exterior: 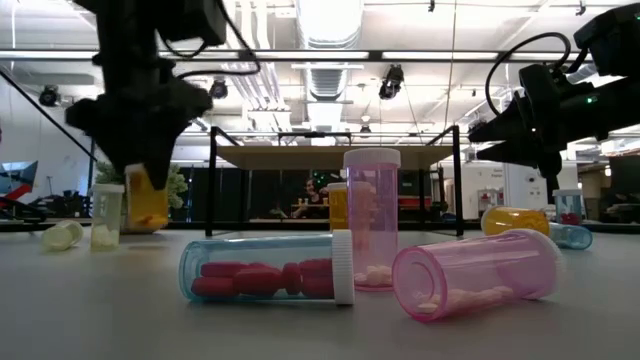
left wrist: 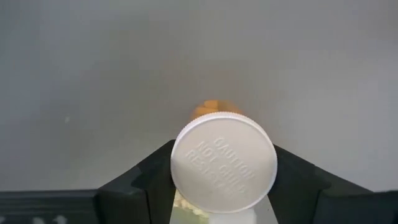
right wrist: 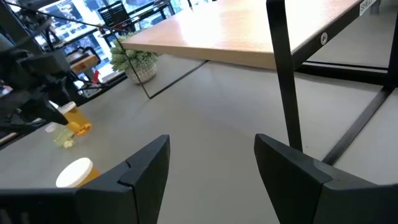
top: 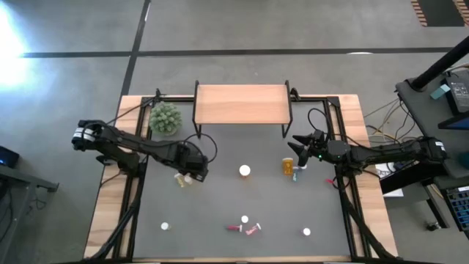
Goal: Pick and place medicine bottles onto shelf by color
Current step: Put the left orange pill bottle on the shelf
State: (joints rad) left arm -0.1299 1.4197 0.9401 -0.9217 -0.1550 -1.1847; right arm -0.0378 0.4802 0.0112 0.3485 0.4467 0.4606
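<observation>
L gripper (top: 193, 176), at 9 o'clock on the surface (top: 242, 213), fingers clamped on an orange bottle (exterior: 148, 200), axis upright; shelf (top: 240, 103) lies toward 1 o'clock. R gripper (top: 302, 144) near shelf, fingers apart, empty.

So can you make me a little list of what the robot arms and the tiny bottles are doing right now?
left end effector: on the left part of the table, closed around a white-capped bottle
right end effector: open, holding nothing, near the shelf's right legs
shelf: at the table's far edge, no bottles on it
orange bottle: on the table close to the right end effector
pink bottles: one upright, one lying near the front edge
plant: left of the shelf
</observation>
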